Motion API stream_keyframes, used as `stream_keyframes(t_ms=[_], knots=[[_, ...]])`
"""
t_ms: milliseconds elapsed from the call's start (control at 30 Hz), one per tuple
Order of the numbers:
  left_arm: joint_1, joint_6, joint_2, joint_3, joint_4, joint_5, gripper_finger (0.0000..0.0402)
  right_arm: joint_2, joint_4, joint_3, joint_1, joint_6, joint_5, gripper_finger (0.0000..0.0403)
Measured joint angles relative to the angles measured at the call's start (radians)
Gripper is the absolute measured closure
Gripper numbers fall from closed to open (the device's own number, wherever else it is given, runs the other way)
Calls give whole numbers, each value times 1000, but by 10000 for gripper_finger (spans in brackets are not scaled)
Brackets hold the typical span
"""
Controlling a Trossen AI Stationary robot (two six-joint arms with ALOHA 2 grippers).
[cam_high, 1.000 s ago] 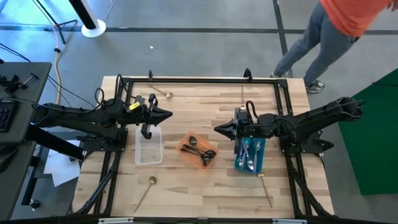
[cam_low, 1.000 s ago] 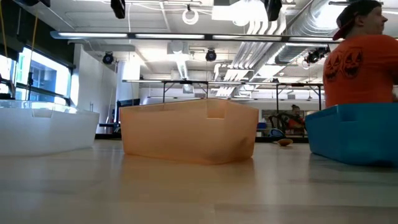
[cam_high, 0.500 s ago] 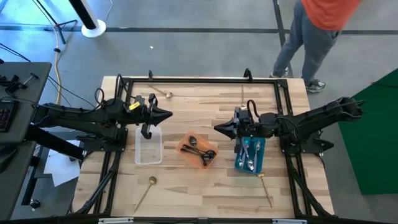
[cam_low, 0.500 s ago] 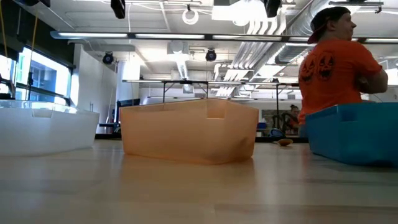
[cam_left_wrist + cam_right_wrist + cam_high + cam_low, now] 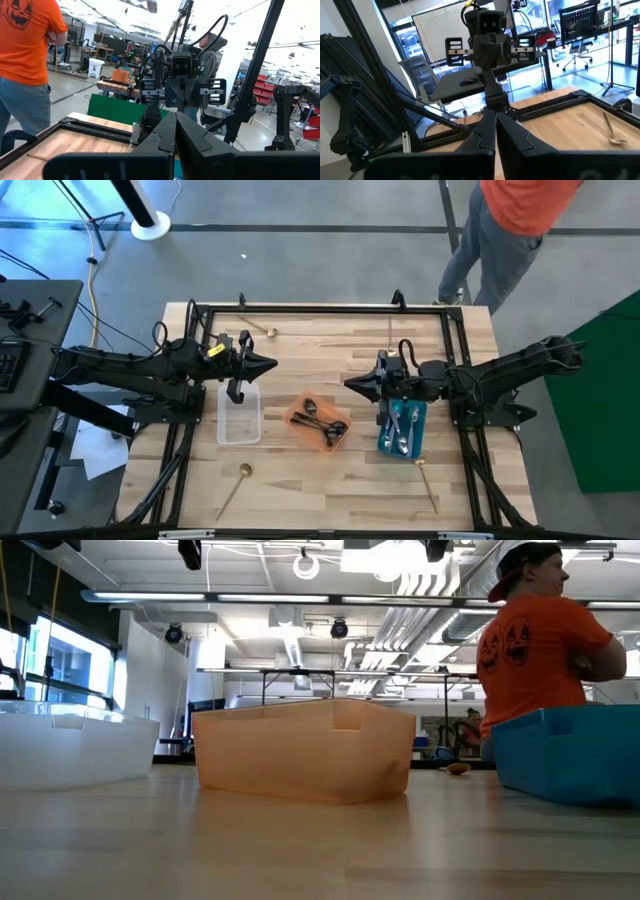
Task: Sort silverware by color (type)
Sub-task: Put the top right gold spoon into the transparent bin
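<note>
- Both claws were pinched shut on nothing, left gripper (image 5: 270, 364) and right gripper (image 5: 350, 386) tip to tip, well apart, above mid-table.
- Black spoons (image 5: 322, 423) sat in the orange tray (image 5: 297, 416) between and just in front of the claws; silver spoons (image 5: 401, 429) filled the blue tray (image 5: 384, 442) under the right arm; the clear tray (image 5: 239, 432) below the left claw looked empty.
- Gold spoons (image 5: 262, 331) lay loose near the table's edges. Risk, I reckon: thin and flat, so shut fingers could skid them off the wooden table (image 5: 330, 490).
- A person (image 5: 545, 650) stood beyond the far side, in a big workshop.
</note>
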Motion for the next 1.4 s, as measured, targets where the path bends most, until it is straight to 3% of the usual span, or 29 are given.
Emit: stream_keyframes(t_ms=[533, 933, 1033, 1133, 1267, 1400], knots=[[0, 0, 0, 0, 0, 0, 401, 0, 31, 0, -56, 11, 2, 403], [0, 0, 0, 0, 0, -18, 401, 0, 5, 0, -127, 145, 28, 402], [0, 0, 0, 0, 0, -41, 401, -13, -171, 1, -193, 306, 104, 402], [0, 0, 0, 0, 0, -57, 401, -27, -427, 9, -310, 448, 88, 402], [0, 0, 0, 0, 1, -58, 402, -10, -709, 59, -452, 463, -17, 390], [0, 0, 0, 0, 3, -58, 402, 37, -901, 100, -572, 438, -52, 333]])
